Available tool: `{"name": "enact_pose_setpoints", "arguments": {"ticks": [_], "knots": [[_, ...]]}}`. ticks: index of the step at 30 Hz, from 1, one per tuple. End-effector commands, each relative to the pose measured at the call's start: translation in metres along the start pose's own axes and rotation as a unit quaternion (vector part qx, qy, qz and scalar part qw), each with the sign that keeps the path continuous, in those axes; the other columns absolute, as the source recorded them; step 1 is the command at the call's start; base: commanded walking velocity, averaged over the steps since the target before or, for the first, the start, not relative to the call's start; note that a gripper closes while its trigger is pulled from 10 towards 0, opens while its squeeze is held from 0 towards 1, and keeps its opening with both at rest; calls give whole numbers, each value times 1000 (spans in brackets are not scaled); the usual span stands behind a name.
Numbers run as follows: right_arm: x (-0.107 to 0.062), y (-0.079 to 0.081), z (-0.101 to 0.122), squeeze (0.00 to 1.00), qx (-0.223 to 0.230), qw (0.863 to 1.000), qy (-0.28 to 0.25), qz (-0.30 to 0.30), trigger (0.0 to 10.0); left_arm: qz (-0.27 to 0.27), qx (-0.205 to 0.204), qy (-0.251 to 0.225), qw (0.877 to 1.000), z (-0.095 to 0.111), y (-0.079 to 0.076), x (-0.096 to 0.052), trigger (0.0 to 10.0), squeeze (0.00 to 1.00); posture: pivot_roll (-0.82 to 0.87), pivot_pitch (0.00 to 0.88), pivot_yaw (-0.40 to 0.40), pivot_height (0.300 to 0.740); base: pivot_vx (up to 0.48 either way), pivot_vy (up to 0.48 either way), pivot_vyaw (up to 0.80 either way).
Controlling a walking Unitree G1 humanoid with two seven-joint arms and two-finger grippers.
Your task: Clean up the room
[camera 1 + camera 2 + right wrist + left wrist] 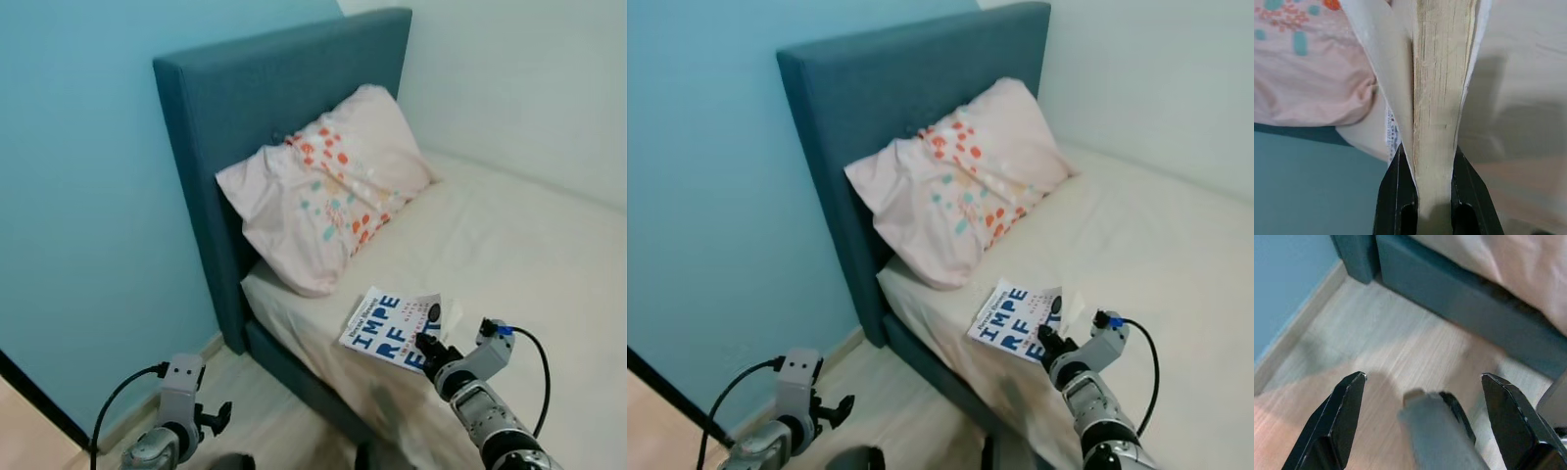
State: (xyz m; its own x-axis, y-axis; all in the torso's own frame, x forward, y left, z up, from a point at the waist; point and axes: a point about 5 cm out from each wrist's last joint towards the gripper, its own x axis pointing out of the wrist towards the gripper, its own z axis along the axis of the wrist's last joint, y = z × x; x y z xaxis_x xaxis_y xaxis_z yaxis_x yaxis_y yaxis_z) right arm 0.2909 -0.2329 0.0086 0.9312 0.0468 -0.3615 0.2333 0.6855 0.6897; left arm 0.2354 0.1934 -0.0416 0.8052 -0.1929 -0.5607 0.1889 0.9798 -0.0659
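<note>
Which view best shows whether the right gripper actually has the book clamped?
Right wrist view: both fingers press the book along its page edge. The eye views show its blue-lettered cover above the bed, right gripper at its corner.

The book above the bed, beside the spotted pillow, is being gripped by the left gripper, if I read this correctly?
Not quite: the right gripper is shut on the book, as the right wrist view shows. The left gripper hangs open over the floor. The book is held above the bed beside the spotted pillow.

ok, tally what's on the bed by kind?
Pillow: 1
Book: 0, held above the bed in the right gripper
Total: 1
</note>
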Motion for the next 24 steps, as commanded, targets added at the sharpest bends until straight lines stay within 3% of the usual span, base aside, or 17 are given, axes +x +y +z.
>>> {"name": "enact_pose_setpoints", "arguments": {"ticks": [1,4,8,17,24], "knots": [[0,0,6,0,0,1000,-13,2,10000,4,7,-6,1000,2,6,-2,10000,0,-11,40,-23,570,0,0,0],[4,8,7,0,1,1000,-13,15,10000,14,14,-6,1000,0,10,-4,10000,0,-9,63,-22,550,0,0,0],[5,7,10,0,-7,1000,-4,-3,10000,12,19,-6,1000,-1,11,-6,10000,0,2,86,-21,536,0,0,0],[8,7,32,0,-6,1000,-11,-24,10000,15,25,-9,1000,-3,18,-10,10000,0,17,121,-20,536,0,0,0],[18,29,31,0,-18,1000,16,12,10000,13,32,-7,999,-5,18,-12,10000,0,34,132,-23,536,0,0,0]]}}
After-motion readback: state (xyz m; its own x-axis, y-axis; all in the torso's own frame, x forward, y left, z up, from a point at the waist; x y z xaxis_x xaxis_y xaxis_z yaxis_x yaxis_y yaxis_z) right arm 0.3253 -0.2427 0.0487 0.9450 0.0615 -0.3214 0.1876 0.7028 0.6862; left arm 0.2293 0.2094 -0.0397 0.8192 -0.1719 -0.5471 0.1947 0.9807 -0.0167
